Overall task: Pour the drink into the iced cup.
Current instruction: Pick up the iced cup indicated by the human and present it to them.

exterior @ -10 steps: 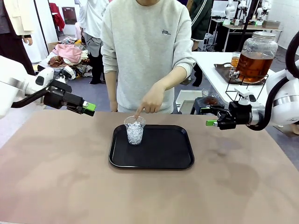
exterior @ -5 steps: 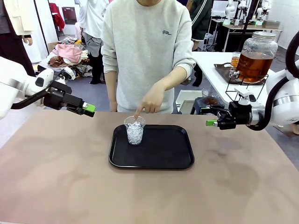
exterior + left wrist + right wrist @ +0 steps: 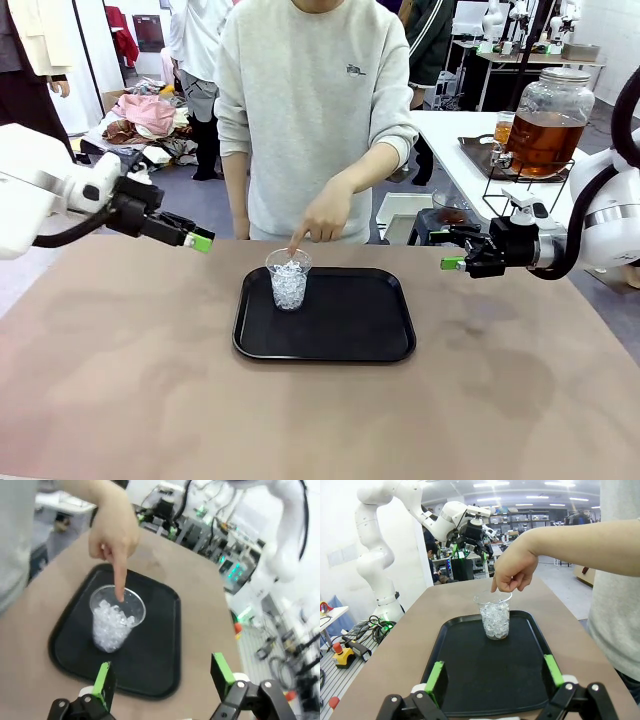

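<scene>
**Front view.** Black tray point(image 3: 325, 352): on the brown table point(image 3: 120, 400), midway between its left and right edges, nearer the far edge. Iced cup point(image 3: 289, 280): clear, upright, filled with ice, in the tray's far left corner. Person's hand point(image 3: 321, 220): forefinger pointed down at the cup's rim. Drink point(image 3: 545, 142): amber liquid in a lidded glass jar point(image 3: 552, 95) on a wire stand, on a white side table beyond the brown table's far right corner. Left gripper point(image 3: 201, 240): in the air above the far left edge. Right gripper point(image 3: 451, 264): in the air near the far right edge.

**Left wrist view.** Left gripper point(image 3: 162, 672): green-padded fingers spread wide, nothing between them; beyond them the tray point(image 3: 155, 645), the cup point(image 3: 115, 622) and the pointing hand point(image 3: 114, 532).

**Right wrist view.** Right gripper point(image 3: 493, 670): fingers spread wide, holding nothing; cup point(image 3: 495, 617) at the tray's point(image 3: 465, 655) far end, the hand point(image 3: 514, 572) above its rim.
</scene>
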Motion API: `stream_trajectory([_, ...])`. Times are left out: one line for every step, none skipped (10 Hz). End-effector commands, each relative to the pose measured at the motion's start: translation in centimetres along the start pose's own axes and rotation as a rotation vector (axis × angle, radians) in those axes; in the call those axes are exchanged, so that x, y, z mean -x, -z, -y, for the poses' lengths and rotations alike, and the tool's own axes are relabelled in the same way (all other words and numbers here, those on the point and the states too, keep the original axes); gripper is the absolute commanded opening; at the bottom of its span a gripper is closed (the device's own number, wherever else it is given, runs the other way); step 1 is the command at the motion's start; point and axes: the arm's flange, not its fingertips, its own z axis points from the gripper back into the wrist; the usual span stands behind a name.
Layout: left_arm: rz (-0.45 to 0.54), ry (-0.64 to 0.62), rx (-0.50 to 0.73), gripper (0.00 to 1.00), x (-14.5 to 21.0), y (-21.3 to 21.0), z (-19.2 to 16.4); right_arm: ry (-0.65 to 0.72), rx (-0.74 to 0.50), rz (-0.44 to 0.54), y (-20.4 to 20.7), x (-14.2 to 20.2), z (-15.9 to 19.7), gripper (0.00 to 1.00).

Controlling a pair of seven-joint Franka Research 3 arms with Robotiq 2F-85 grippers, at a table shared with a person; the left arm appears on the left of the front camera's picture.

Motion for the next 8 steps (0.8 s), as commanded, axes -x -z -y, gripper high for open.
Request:
stream_trajectory([0.064,0.190,0.004,1.00,1.4,2.0,-1.6,-0.009,-0.002,-0.001,0.1,-0.3,0.3,1.00])
stream_trajectory([0.088,0.232,-0.036,1.00,1.9,2.8,-2.2,-0.009,-0.002,-0.001,0.1,-0.3,0.3,1.00])
stream_trajectory([0.109,0.262,-0.063,1.00,2.5,3.6,-2.6,-0.009,-0.002,-0.001,0.1,-0.3,0.3,1.00])
stream_trajectory([0.128,0.278,-0.085,1.00,3.3,4.5,-3.1,-0.009,-0.002,-0.001,0.1,-0.3,0.3,1.00])
stream_trajectory([0.140,0.287,-0.096,1.00,3.6,4.8,-3.2,-0.009,-0.002,-0.001,0.1,-0.3,0.3,1.00])
stream_trajectory([0.165,0.280,-0.082,1.00,3.7,4.7,-3.2,-0.009,-0.002,-0.001,0.1,-0.3,0.3,1.00])
stream_trajectory([0.112,0.263,-0.074,1.00,3.5,4.1,-2.9,-0.009,-0.002,-0.001,0.1,-0.3,0.3,1.00])
stream_trajectory([0.112,0.263,-0.074,1.00,3.5,4.1,-2.9,-0.009,-0.002,-0.001,0.1,-0.3,0.3,1.00])
